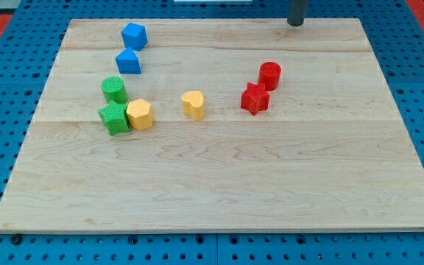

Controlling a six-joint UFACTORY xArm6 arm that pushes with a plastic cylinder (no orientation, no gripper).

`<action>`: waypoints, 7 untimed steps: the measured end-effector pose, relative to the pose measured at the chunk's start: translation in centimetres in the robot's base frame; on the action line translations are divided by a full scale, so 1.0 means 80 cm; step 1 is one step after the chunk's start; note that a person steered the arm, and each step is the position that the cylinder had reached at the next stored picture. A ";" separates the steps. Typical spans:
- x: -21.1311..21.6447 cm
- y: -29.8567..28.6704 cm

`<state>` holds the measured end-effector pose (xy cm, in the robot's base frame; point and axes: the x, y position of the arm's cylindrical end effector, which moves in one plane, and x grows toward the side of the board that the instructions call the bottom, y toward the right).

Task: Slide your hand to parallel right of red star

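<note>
Red star (255, 99) sits right of centre on the bench (219, 184), red cylinder (269, 75) touching behind it. Tip (295, 23) at upper right, well apart from both. Approach step: next slide down-frame to the star's right, level with it. Bare rod, no tool jaws.

One camera looks down at a slant from the near edge, taking in the whole wooden board (219, 184)
</note>
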<state>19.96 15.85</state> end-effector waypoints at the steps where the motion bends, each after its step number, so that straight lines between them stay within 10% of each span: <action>1: 0.002 0.000; 7: 0.054 0.011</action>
<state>24.31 16.76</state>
